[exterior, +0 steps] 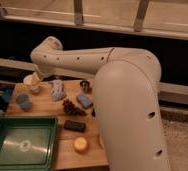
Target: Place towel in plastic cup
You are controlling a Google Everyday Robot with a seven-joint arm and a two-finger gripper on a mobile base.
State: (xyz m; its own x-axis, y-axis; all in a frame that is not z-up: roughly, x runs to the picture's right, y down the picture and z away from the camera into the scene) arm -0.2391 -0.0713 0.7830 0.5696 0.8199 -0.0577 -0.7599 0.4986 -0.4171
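Observation:
A pale plastic cup point(32, 86) stands at the back left of the wooden table point(44, 105). My gripper point(37, 78) is at the end of the white arm point(77, 59), right over the cup's rim. A pale yellowish bit point(35, 80) that may be the towel or a finger of the gripper shows at the cup's mouth. I cannot tell which it is, or whether the gripper holds anything. The arm's bulk hides the right part of the table.
A green tray point(19, 142) sits at the front left. Also on the table are a blue cup point(23, 102), a blue-white packet point(58, 90), a small can point(85, 86), a blue sponge point(84, 101), dark grapes point(71, 108), a black block point(74, 126) and an orange round point(80, 145).

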